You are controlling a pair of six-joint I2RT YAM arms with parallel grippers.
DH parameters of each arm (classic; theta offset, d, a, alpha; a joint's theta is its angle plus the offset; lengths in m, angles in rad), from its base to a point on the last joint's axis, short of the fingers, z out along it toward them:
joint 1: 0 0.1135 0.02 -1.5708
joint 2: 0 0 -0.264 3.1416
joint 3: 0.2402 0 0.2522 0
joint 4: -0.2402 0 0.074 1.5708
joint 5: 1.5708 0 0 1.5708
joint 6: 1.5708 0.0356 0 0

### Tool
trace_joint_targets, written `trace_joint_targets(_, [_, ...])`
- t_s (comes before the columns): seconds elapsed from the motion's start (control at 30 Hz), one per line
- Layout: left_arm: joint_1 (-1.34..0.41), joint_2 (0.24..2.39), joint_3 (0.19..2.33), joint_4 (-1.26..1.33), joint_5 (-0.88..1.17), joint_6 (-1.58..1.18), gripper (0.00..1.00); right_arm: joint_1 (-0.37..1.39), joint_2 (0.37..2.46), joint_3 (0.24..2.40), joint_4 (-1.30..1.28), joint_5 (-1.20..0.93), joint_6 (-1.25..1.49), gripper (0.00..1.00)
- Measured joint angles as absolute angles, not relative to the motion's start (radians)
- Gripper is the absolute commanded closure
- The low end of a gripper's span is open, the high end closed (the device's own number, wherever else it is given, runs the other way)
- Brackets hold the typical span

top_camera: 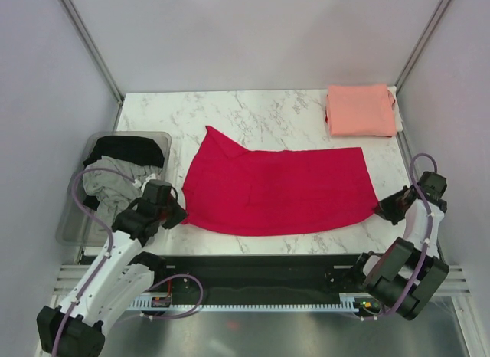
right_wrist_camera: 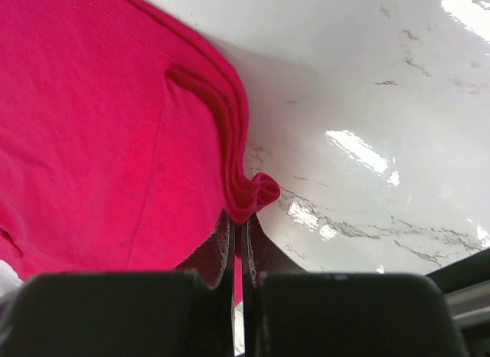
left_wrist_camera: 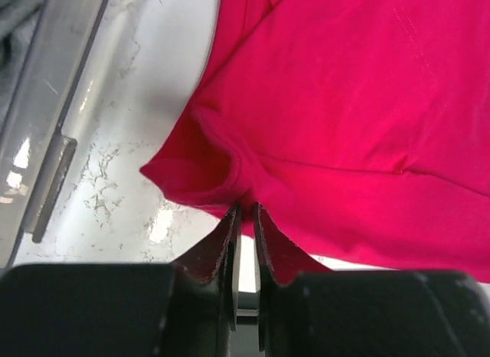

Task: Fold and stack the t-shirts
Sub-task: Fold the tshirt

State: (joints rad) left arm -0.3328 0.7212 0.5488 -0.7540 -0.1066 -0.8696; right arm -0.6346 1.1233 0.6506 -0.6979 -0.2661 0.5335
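The crimson red t-shirt (top_camera: 279, 190) lies spread across the middle of the marble table, one corner peaking up at the back left. My left gripper (top_camera: 181, 214) is shut on its near left corner (left_wrist_camera: 230, 181). My right gripper (top_camera: 380, 209) is shut on its near right corner (right_wrist_camera: 249, 192), where the cloth bunches. The salmon pink t-shirt (top_camera: 360, 109) lies folded at the back right corner. The grey t-shirt (top_camera: 111, 181) and the black t-shirt (top_camera: 126, 149) lie crumpled in the bin at the left.
The clear plastic bin (top_camera: 73, 219) stands off the table's left edge beside my left arm; its rim shows in the left wrist view (left_wrist_camera: 53, 135). A black rail (top_camera: 260, 269) runs along the table's near edge. Frame posts stand at the back corners.
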Motion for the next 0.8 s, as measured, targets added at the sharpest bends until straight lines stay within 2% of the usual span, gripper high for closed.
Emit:
trace_joint_targets(0.03, [-0.336, 0.713, 0.549, -0.759, -0.102, -0.881, 0.74, -0.64, 1.111, 0.651, -0.703, -0.265, 0.536, 1.0])
trace_joint_targets(0.1, [-0.337, 0.7, 0.549, -0.774, -0.099, -0.905, 0.68, -0.657, 1.085, 0.646, -0.71, -0.264, 0.546, 0.92])
trace_joint_targets(0.17, [-0.338, 0.68, 0.549, -0.789, -0.092, -0.934, 0.54, -0.68, 1.071, 0.631, -0.712, -0.268, 0.554, 0.65])
trace_joint_targets(0.2, [-0.338, 0.664, 0.549, -0.794, -0.086, -0.95, 0.5, -0.694, 1.069, 0.619, -0.717, -0.272, 0.561, 0.46])
trace_joint_targets(0.23, [-0.338, 0.644, 0.549, -0.801, -0.078, -0.964, 0.42, -0.714, 1.068, 0.604, -0.719, -0.282, 0.563, 0.16])
trace_joint_targets(0.27, [-0.338, 0.628, 0.549, -0.807, -0.074, -0.972, 0.4, -0.729, 1.069, 0.591, -0.72, -0.291, 0.569, 0.04])
trace_joint_targets(0.47, [-0.338, 0.635, 0.643, -0.851, -0.091, -0.97, 0.37, -0.777, 1.066, 0.576, -0.751, -0.324, 0.548, 0.02])
trace_joint_targets(0.63, [-0.338, 0.937, 0.889, -0.798, -0.135, -0.863, 0.37, -0.755, 1.007, 0.614, -0.733, -0.354, 0.553, 0.02])
trace_joint_targets(0.8, [-0.333, 1.342, 1.151, -0.67, -0.178, -0.755, 0.4, -0.573, 0.939, 0.679, -0.684, -0.321, 0.57, 0.02])
